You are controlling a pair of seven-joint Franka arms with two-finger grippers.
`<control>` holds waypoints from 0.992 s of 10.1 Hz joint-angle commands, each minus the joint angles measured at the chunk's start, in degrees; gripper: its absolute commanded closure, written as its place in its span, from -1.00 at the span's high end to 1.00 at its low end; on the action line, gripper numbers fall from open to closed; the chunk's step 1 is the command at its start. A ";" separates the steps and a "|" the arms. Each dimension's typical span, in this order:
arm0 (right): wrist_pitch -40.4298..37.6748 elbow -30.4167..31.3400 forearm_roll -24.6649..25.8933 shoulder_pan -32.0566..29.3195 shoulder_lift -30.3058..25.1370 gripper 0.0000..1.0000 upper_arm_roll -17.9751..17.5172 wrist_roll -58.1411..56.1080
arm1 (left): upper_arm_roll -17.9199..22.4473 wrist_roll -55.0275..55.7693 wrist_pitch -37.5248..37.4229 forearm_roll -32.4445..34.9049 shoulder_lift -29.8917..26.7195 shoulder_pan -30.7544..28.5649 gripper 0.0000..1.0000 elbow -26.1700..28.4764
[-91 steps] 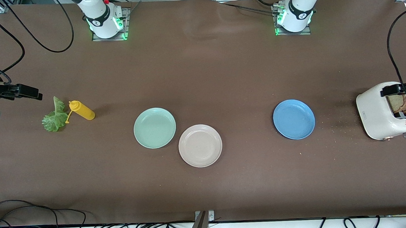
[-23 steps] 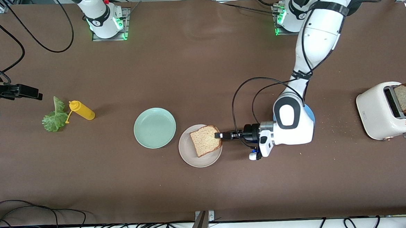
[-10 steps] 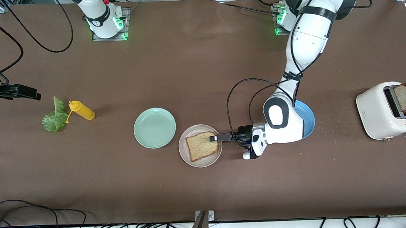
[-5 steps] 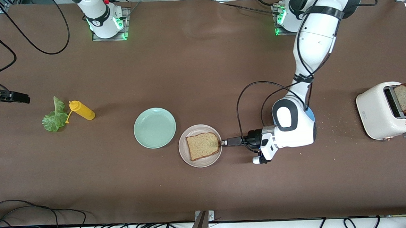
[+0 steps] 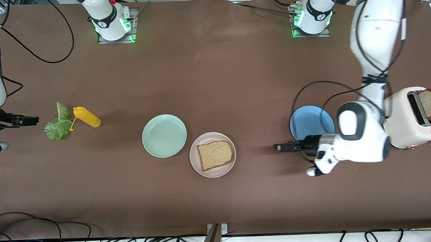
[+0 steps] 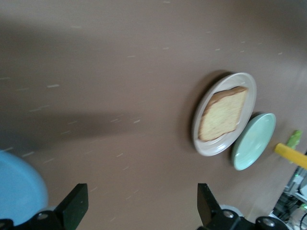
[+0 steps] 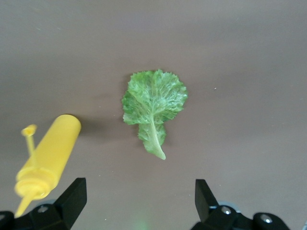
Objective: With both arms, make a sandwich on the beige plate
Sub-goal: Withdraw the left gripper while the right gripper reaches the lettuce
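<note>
Front view: beige plate (image 5: pixel 212 154) mid-worktop, toward the camera-side edge, carrying one bread slice (image 5: pixel 215 155). Left hand (image 5: pixel 280 147) open, empty, over bare worktop between beige plate and blue plate (image 5: pixel 311 125). Right hand (image 5: pixel 29 120) open, by lettuce leaf (image 5: pixel 58 123) at the right arm's end.

Left wrist view: fingers (image 6: pixel 73 210) spread; beige plate with slice lying flat.

Right wrist view: fingers (image 7: pixel 72 199) apart over lettuce leaf and yellow bottle (image 7: pixel 47 157).
</note>
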State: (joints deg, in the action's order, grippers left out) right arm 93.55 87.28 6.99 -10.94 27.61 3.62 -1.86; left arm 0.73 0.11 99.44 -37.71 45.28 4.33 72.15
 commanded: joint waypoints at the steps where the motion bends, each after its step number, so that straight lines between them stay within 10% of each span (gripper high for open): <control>1: 6.43 6.73 0.74 -2.50 0.25 1.00 -0.55 -0.78 | -0.55 1.56 -6.43 7.80 -4.93 -5.89 1.00 1.15; 5: 21.03 18.52 1.01 -3.04 0.34 1.00 0.33 -0.69 | -0.64 5.61 -8.39 27.21 -8.71 -7.85 1.00 0.97; 10: 29.57 22.23 1.01 -3.04 4.72 1.00 2.44 -3.93 | -0.99 5.17 -8.39 33.00 -13.99 -7.85 1.00 1.06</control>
State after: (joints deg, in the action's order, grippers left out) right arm 121.06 109.14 7.14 -13.45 31.09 5.49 -3.56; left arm 0.30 4.28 91.30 -9.37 33.24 -3.83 72.03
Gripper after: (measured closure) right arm 0.000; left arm 0.000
